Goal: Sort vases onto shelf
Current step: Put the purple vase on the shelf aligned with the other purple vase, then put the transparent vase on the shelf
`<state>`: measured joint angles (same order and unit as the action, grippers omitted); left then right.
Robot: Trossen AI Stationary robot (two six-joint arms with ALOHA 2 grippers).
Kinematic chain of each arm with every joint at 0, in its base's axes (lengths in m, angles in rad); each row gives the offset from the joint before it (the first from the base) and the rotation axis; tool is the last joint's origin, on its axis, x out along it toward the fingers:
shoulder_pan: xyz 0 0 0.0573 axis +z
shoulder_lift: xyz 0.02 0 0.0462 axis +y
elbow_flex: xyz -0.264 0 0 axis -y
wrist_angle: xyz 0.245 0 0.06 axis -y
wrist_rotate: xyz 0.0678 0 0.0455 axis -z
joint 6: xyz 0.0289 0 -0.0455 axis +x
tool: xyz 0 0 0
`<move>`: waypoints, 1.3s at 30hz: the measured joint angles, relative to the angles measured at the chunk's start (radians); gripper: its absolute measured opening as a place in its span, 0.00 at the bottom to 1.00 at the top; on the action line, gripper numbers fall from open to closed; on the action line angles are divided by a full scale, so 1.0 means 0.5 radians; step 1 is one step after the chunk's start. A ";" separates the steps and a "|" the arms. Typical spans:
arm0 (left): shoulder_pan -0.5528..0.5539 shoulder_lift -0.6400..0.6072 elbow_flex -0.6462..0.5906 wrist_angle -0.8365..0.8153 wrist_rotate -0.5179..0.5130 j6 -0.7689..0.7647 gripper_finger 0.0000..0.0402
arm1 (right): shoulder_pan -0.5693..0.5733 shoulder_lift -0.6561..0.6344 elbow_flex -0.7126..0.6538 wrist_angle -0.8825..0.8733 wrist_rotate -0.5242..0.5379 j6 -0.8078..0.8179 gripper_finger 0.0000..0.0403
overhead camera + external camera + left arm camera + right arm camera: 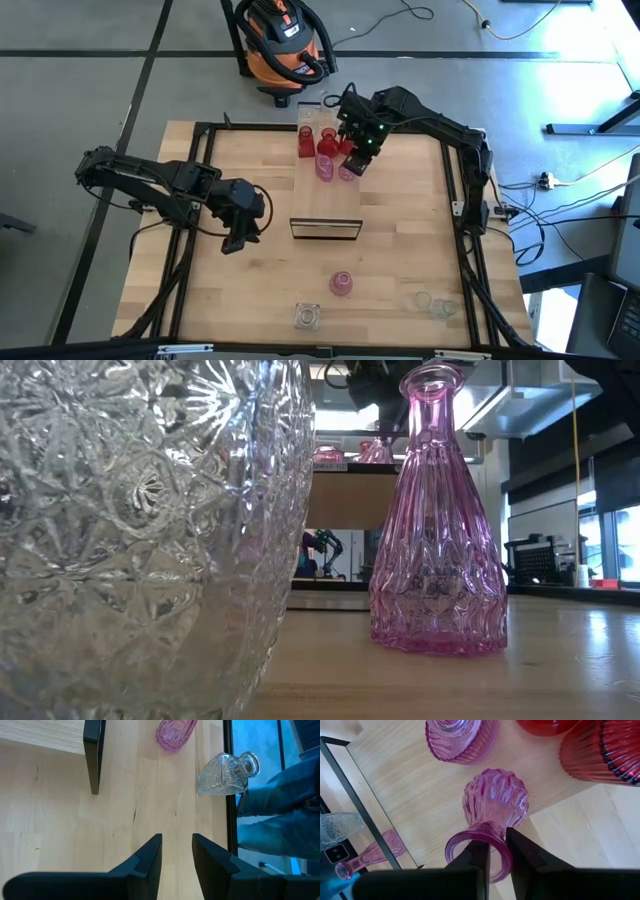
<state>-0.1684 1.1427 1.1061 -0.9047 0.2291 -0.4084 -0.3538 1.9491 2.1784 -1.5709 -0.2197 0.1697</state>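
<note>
The shelf (328, 205) runs from the table's middle toward its far edge. At its far end stand three red vases (306, 141) (328, 140) and two pink vases (325, 166). My right gripper (498, 851) hangs over the right-hand pink vase (495, 802), slightly open, its fingers straddling the rim. This vase stands upright on its base on the shelf. My left gripper (177, 851) hovers open and empty left of the shelf's near end. On the table near the front edge stand a pink vase (341, 283) and clear vases (307, 317) (435, 303). My right gripper comes from above, pointing steeply down. One finger (477, 855) is over the pink vase's mouth and the other (522, 852) is outside its flared rim (498, 862). A narrow gap shows between them. Whether either finger touches the glass I cannot tell.
A black frame (452, 180) borders the table. An orange shop vacuum (285, 45) stands on the floor beyond the far edge. A person's trouser leg (280, 810) shows past the table's front edge. Bare wood lies between the shelf and each arm.
</note>
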 joint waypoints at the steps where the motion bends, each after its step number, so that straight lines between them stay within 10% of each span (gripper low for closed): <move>1: 0.000 0.000 0.000 0.000 0.000 0.000 0.25 | 0.000 0.000 0.000 0.000 0.000 0.011 0.11; 29: -0.001 0.000 0.000 0.003 0.000 0.037 0.25 | 0.004 -0.049 0.230 0.000 0.007 0.122 0.33; 39: -0.002 0.000 0.000 0.004 0.051 0.119 0.25 | 0.369 -0.762 -0.188 0.003 0.090 0.704 0.32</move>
<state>-0.1692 1.1427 1.1061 -0.9028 0.2547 -0.3486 -0.1694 1.5681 2.0845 -1.5694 -0.1749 0.5215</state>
